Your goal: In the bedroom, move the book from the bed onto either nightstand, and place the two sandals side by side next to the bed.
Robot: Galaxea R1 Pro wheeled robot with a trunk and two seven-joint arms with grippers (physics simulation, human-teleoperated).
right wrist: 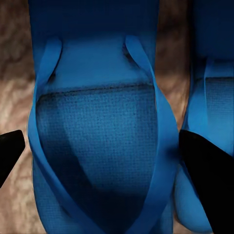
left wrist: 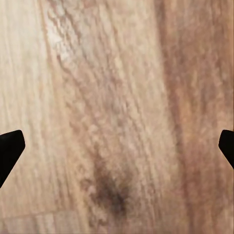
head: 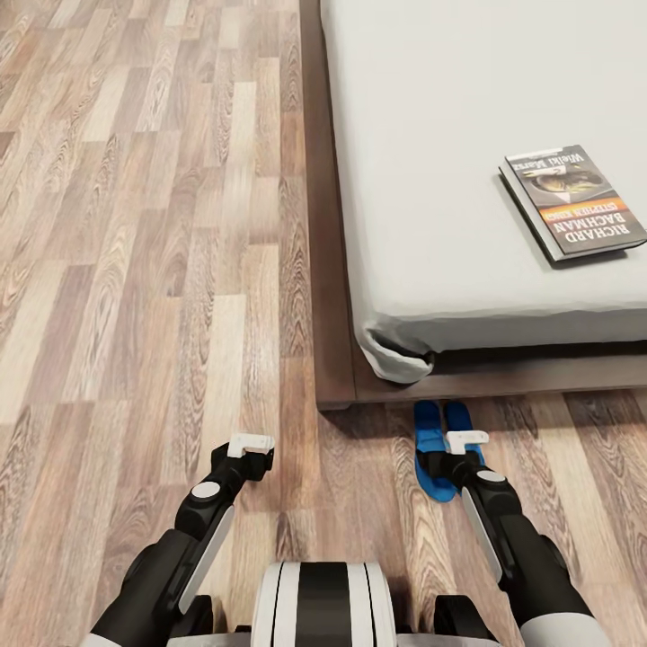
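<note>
Right hand (right wrist: 100, 146) is spread wide astride one sandal (right wrist: 97, 141), beside its twin (right wrist: 212, 87), near the bed (head: 404, 377) corner.

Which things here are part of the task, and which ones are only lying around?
Part of the task:
- book, lying on the bed
- two sandals, side by side on the floor by the bed, under the right gripper

Only there:
- wood floor
</note>
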